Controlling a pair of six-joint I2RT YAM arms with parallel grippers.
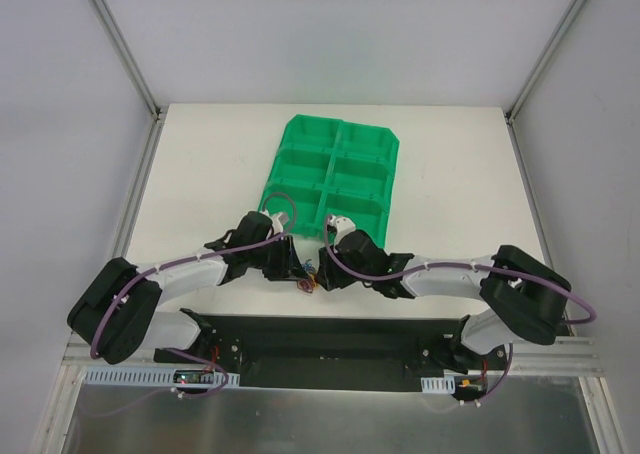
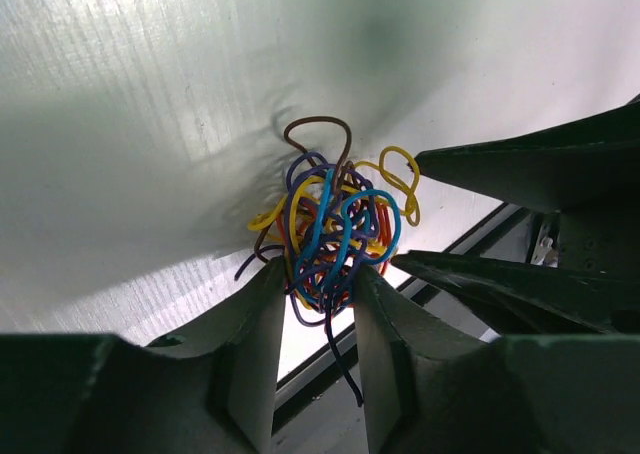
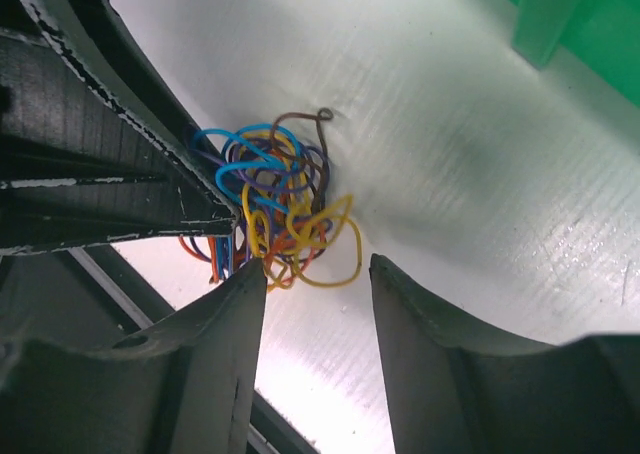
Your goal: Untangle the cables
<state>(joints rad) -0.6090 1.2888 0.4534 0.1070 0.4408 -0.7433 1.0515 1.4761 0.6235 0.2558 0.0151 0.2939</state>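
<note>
Base plate: the black base plate (image 1: pixel 330 339) carries both arms at the near edge of the desk (image 1: pixel 210 174). The arms reach in toward each other from either side.
Left fingers: the left fingers (image 2: pixel 250 324) stand mostly closed. Their tips rest against the lower part of the knot on both sides, and a dark blue strand hangs down through the gap. Whether they truly pinch it or only bracket it, I cannot tell.
Right fingers: the right fingers (image 3: pixel 225 324) are partly open with nothing clamped. One tip touches the knot's edge, and only yellow and orange-red strands stray into the gap between them.
Cables, place: the cables (image 2: pixel 335 219) lie on the white desk just beyond the base plate, between the two sets of fingers. They are near the bin's near edge but outside it.
Cables, look: one tight ball of hair-thin wire, with loops of light blue, yellow, orange-red, brown and dark purple wound through one another. A few loops stick out free, brown at the top and yellow at the side.
Progress: judged from this, barely begun. No strand lies apart from the ball, so every wire is yet to be drawn out.
What is left: likely a hold on each side and a pull apart, then strand by strand.
Bin: the green bin (image 1: pixel 333 169), divided into compartments, sits farther back at mid-desk. No wire shows in any compartment, as far as the top view resolves.
</note>
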